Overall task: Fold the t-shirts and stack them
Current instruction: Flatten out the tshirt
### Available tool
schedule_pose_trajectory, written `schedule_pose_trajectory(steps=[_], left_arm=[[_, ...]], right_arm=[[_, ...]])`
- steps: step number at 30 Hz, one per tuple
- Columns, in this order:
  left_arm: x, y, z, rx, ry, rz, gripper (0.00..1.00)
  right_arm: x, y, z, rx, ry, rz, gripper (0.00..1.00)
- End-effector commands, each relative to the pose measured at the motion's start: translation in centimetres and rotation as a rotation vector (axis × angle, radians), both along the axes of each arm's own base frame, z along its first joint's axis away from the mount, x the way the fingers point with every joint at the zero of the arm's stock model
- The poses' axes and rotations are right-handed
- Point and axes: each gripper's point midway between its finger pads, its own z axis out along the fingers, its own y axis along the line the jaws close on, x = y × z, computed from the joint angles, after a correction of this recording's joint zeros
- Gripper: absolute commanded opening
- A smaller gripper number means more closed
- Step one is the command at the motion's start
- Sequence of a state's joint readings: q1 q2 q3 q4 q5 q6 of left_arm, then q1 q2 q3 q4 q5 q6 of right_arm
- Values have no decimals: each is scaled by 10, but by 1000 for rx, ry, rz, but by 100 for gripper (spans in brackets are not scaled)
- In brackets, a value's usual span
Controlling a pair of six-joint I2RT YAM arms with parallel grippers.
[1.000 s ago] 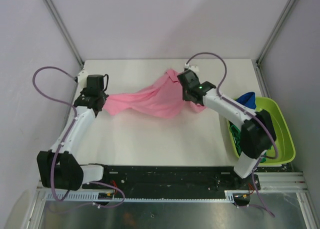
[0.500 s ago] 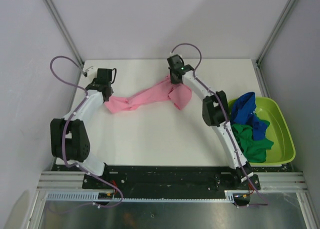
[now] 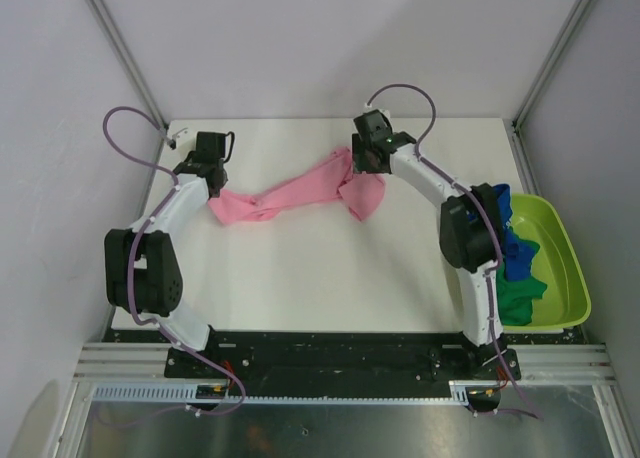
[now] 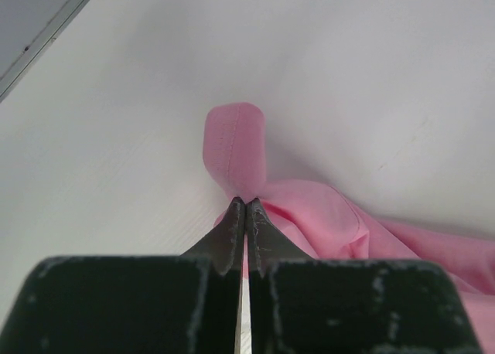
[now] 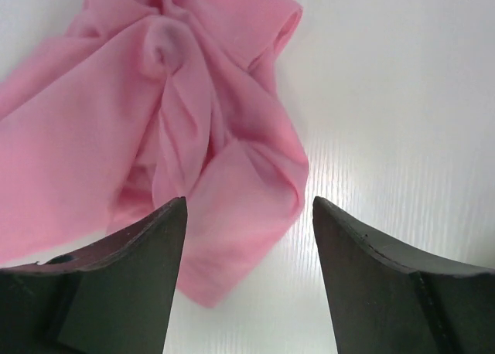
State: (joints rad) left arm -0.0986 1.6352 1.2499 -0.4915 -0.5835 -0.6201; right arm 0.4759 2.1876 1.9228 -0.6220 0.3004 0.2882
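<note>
The left pincer [image 4: 245, 207] is pinched tight on a hem of the pink t-shirt [image 4: 309, 207]. A small loop of fabric stands just beyond its tips and the rest trails off to its right. That grip seems meant to anchor one end so the cloth can be pulled out straight along the surface [image 3: 300, 278].

The right pincer [image 5: 249, 203] stands wide with nothing between its jaws, hovering over the shirt's other end. The fabric there lies bunched in soft ridges, mostly ahead of and to the left of this pincer, with one rounded fold directly below the gap. Bare surface lies to its right.

Between the two pincers the shirt runs as a twisted rope, not flat, so folding looks some way off. The likely next need is a fresh hold on a clean corner or sleeve in that heap.

Behind the right pincer, beside its arm, a blue t-shirt [image 3: 515, 253] and a green t-shirt [image 3: 515, 293] wait in the lime tub [image 3: 570, 268].
</note>
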Motion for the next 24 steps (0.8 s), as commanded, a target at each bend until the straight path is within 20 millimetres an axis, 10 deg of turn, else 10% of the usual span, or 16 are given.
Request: schedule_pose_trajectory(steps=[1, 15, 24], left_arm=[[7, 5, 21, 30, -58, 25, 0], [7, 4, 24, 29, -59, 8, 0], [5, 6, 26, 36, -61, 11, 0]], right_arm=[[-25, 22, 32, 15, -107, -10, 71], [-30, 50, -37, -45, -67, -15, 67], [-24, 21, -19, -73, -96, -89, 3]])
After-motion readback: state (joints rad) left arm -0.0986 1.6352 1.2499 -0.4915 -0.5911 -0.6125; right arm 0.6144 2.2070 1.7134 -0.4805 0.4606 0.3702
